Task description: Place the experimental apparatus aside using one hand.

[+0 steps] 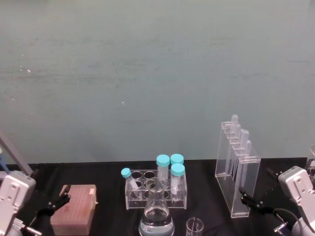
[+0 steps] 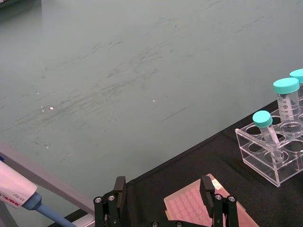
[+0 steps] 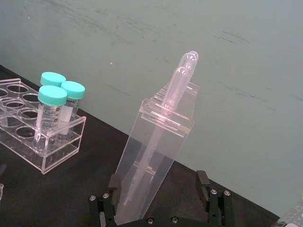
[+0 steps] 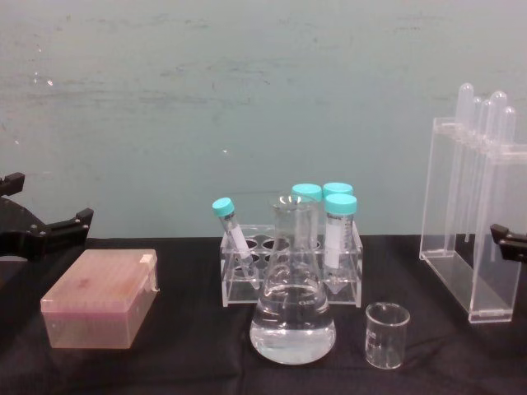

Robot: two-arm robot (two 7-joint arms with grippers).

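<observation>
The tall clear acrylic rack (image 1: pixel 236 167) with long tubes stands on the black mat at the right, also seen as the rack (image 4: pixel 482 239) in the chest view. My right gripper (image 1: pixel 253 201) hovers open just beside its near end. In the right wrist view the rack (image 3: pixel 156 156) rises between the spread fingers (image 3: pixel 202 182), ungripped. The conical flask (image 4: pixel 292 321), holding clear liquid, stands front centre, with the small beaker (image 4: pixel 387 333) to its right. My left gripper (image 1: pixel 54 204) waits open at the far left.
A low acrylic rack (image 1: pixel 155 189) with teal-capped tubes stands behind the flask. A pink tip box (image 4: pixel 103 300) lies at the left, right under my left gripper (image 2: pixel 162 191). A pipette (image 2: pixel 19 198) hangs at the far left. A teal wall sits close behind the mat.
</observation>
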